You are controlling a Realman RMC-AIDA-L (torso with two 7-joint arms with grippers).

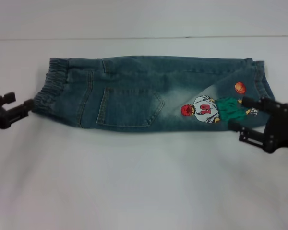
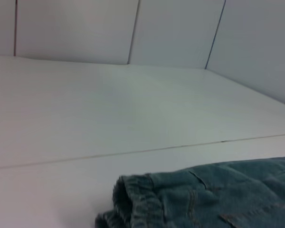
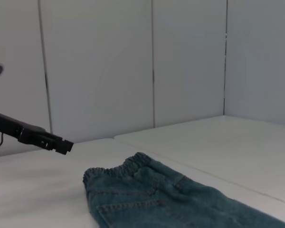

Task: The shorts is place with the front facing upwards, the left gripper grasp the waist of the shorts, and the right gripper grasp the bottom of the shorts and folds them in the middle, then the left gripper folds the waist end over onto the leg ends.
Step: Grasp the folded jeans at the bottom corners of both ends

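Note:
The denim shorts lie flat on the white table, folded in half lengthwise, with the patch pocket and the cartoon print facing up. The puckered waist points left and the leg ends point right. My left gripper sits at the waist's near corner, open, with its fingertips above the table, clear of the band. My right gripper is open over the near leg hem, beside the print, holding nothing. The waist fills the left wrist view's lower edge. The right wrist view shows the shorts with the left gripper beyond them.
White wall panels rise behind the table. A seam line crosses the table top behind the shorts. Bare white table surface lies in front of the shorts, towards me.

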